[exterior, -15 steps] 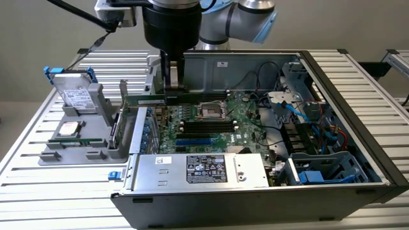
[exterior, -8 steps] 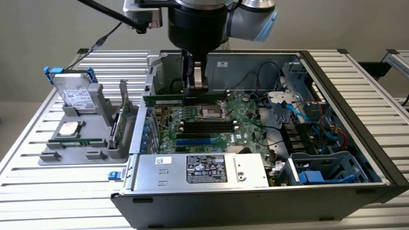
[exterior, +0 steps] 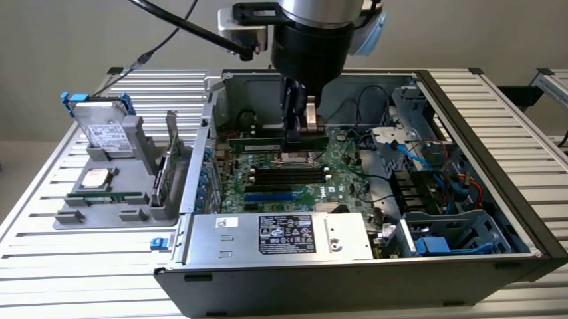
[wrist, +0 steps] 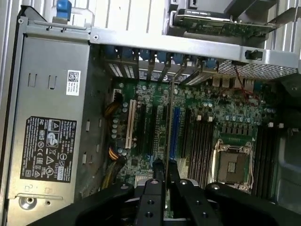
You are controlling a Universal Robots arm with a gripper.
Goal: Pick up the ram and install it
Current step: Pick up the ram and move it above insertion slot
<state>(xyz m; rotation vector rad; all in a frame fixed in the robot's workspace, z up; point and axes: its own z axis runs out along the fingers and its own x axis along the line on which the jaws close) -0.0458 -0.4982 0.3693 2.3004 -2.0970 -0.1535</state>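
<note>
The slatted bench [exterior: 53,266] carries an open case [exterior: 355,286] lying on its side, so the motherboard [exterior: 342,166] faces up and can be reached from above. The power supply [exterior: 275,236] fills the near end of the case. On the exterior view's left, a grey holder [exterior: 133,212] props up the hard drive [exterior: 102,133] and the processor [exterior: 96,178], each in its own place and well apart from the case.

The arm reaches straight down into the case. Its gripper [exterior: 299,129] hangs over the board, the fingers [wrist: 148,197] drawn nearly together and clamped on the ram [exterior: 257,141]. The ram is gripped near one end, on its flat faces, which leaves its contact edge free below. It stands on edge, so the wrist view shows only a thin line [wrist: 168,122]. That line runs parallel to the black slots [wrist: 200,141] beside the socket [wrist: 233,162]. I judge the ram is not yet seated: it sits above the board, apart from the slots [exterior: 288,176].
</note>
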